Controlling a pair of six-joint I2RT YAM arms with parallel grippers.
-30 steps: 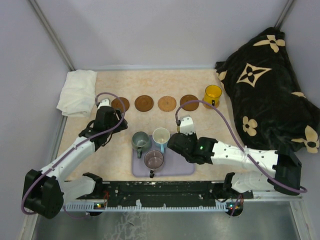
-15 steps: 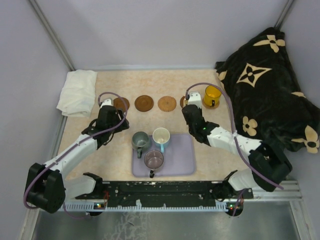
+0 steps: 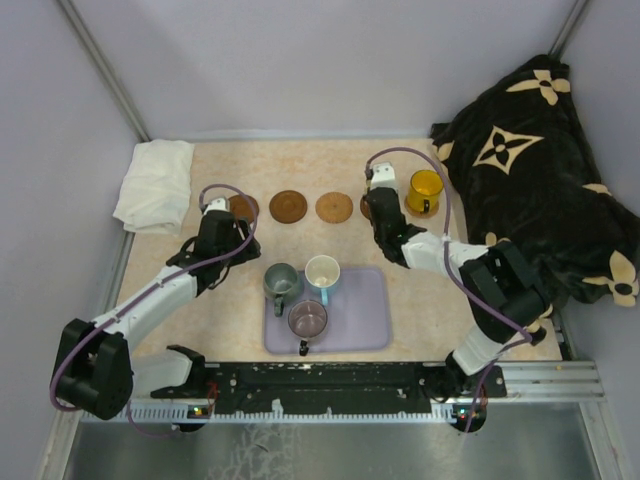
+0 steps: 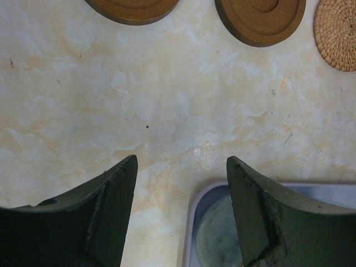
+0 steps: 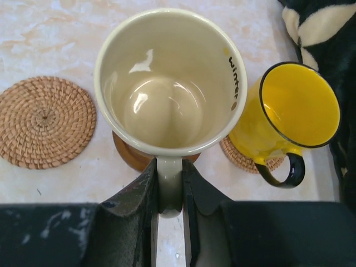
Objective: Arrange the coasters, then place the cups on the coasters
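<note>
The cream cup [image 5: 169, 83] is a glossy, pale mug with a rounded rim, a shiny inside that catches the light, and a few dark letters printed just under the rim on its right inner wall. Its handle points toward the wrist camera, and the right gripper [image 5: 169, 183] is clamped on that handle, one dark finger on each side. The cup sits directly over a dark wooden coaster [image 5: 127, 153], of which only a brown crescent shows below its body; whether the base touches the disc cannot be told. Just to its right stands the yellow cup [image 5: 289, 111], bright yellow with a black rim and a black handle, resting on a woven coaster [image 5: 239, 156]. To the left lies a second woven coaster [image 5: 45, 122], tan and spiral-patterned, bare. In the top view the discs form a row across the far part of the table, with two more dark ones [image 3: 290, 206] toward the left end. Nearer the arms, a lavender tray [image 3: 360, 320] carries the grey-green cup [image 3: 280, 280], the white-and-blue cup [image 3: 322, 270] and the purplish cup [image 3: 308, 318]. The left gripper [image 4: 181, 167] hangs over the bare marbled tabletop beside the tray's corner, its jaws apart and holding nothing. A white cloth [image 3: 155, 183] lies at the far left and a black flowered blanket [image 3: 530, 170] at the right.
</note>
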